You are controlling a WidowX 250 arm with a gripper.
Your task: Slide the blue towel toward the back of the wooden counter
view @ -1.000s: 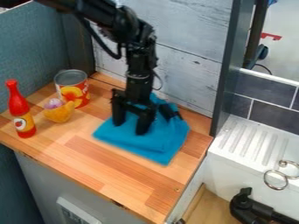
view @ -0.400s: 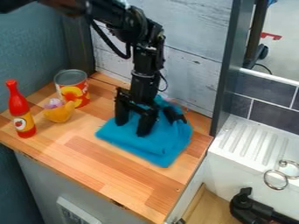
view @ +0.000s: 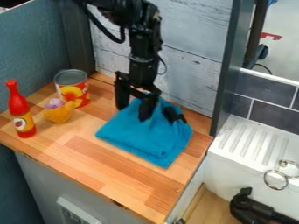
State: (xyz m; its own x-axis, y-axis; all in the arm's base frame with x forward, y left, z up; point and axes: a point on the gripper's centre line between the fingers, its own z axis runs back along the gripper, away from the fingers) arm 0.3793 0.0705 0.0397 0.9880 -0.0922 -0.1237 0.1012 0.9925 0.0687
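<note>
gripper spread over blue cloth, nothing clamped

black two-finger gripper [view: 134,107] hangs fingers-down over back l. part of cloth, fingers set well apart, w/ some cloth showing btwn them. no hold on anything; can't tell if tips touch the fabric.

soft blue folded cloth [view: 149,140] lies on counter right under gripper, near back r. corner, one corner pointing to front edge. layers rumpled up toward the back, flatter in front. small dark object [view: 173,114] on cloth's back r. part, just r. of gripper; too unclear to name.

l. of gripper, near back l. corner: cylindrical metal can w/ red & yellow label [view: 73,89], upright. just in front of it, yellow-orange curved shell-shaped toy [view: 59,113] w/ a small round pink-purple piece [view: 53,103] at its top. farther l., red bottle w/ narrow neck & yellowish label [view: 21,109], upright nr. l. edge.

all on light brown wood-strip counter [view: 99,168]. behind: whitish plank wall [view: 192,78]. r. of counter, past dark upright post [view: 229,65]: white sink unit w/ ridged top [view: 242,140], metal rings [view: 276,180] at its front, black jointed fitting [view: 248,205] below.
</note>
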